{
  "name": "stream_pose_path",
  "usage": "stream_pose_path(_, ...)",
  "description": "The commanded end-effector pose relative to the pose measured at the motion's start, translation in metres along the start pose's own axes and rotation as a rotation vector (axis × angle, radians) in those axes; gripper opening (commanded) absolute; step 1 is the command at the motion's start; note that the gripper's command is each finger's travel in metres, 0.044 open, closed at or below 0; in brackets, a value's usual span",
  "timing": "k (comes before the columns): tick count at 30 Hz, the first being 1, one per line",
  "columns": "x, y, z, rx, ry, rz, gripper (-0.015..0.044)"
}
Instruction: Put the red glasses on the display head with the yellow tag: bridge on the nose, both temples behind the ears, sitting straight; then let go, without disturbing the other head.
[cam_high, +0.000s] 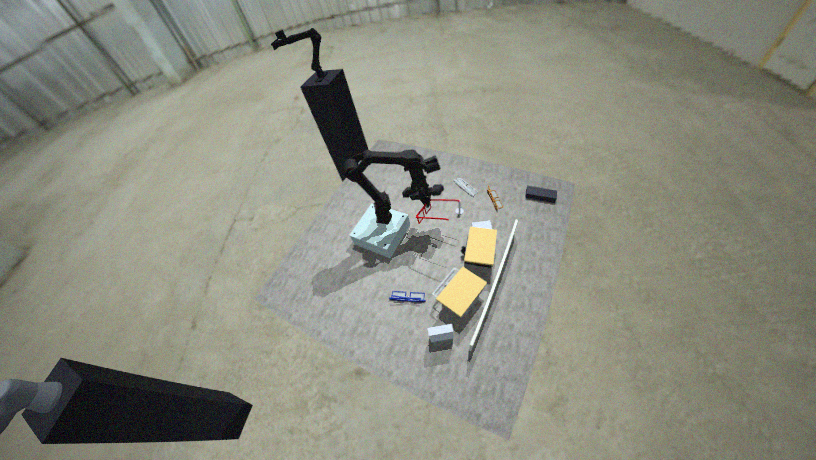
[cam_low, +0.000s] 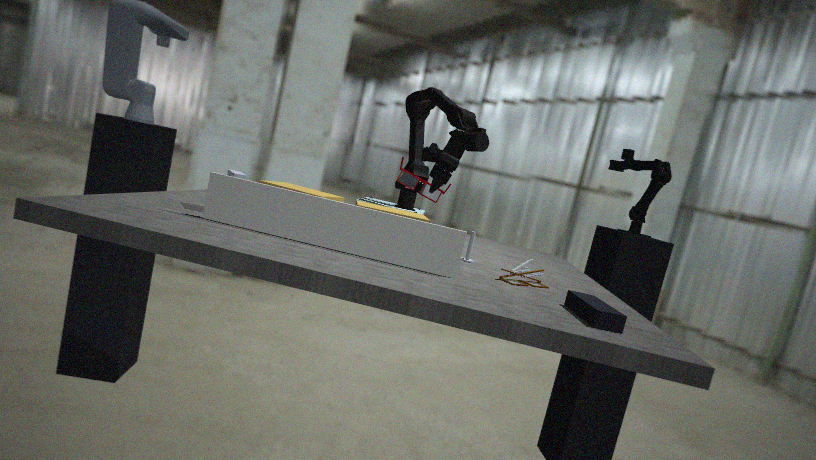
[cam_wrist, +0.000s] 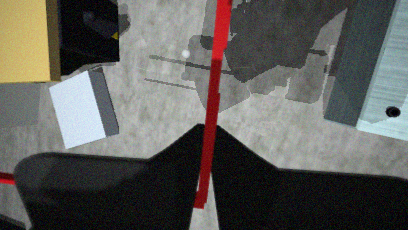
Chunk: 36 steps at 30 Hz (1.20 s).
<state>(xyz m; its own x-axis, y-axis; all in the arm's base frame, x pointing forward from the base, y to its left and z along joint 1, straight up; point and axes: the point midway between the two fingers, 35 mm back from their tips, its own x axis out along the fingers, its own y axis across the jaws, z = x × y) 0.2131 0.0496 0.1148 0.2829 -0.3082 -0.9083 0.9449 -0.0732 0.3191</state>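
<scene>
My gripper (cam_high: 427, 206) (cam_low: 432, 189) (cam_wrist: 207, 131) is shut on the red glasses (cam_high: 445, 200) (cam_low: 437, 201) (cam_wrist: 221, 30) and holds them in the air near the arm's base. In the top view both temples point towards the yellow-orange panels. In the wrist view a red bar runs between the fingertips. The display heads are mostly hidden under the near panel (cam_high: 481, 245) (cam_wrist: 22, 40) and the other panel (cam_high: 461, 291). A dark shape under the near panel shows a small yellow spot (cam_wrist: 115, 35) in the wrist view; I cannot tell whether it is the tag.
A thin post (cam_high: 459, 211) (cam_low: 470, 245) stands near the glasses. A long white wall (cam_high: 494, 285) (cam_low: 331, 228) runs to the right of the panels in the top view. Blue glasses (cam_high: 407, 297), orange glasses (cam_high: 494, 198), white glasses (cam_high: 465, 186), a dark block (cam_high: 541, 194) and a grey block (cam_high: 440, 337) lie around.
</scene>
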Motion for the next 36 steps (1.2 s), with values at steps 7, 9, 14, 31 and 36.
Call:
stream_pose_path(7,0.019,0.007,0.018,-0.052,0.037,-0.115,0.0)
stream_pose_path(9,0.022,0.008,0.021,-0.06,0.048,-0.135,0.0)
stream_pose_path(14,0.031,0.01,0.031,-0.078,0.079,-0.18,0.0)
stream_pose_path(31,0.059,0.015,0.067,-0.122,0.223,-0.277,0.0)
stream_pose_path(36,0.066,0.016,0.078,-0.13,0.272,-0.287,0.0)
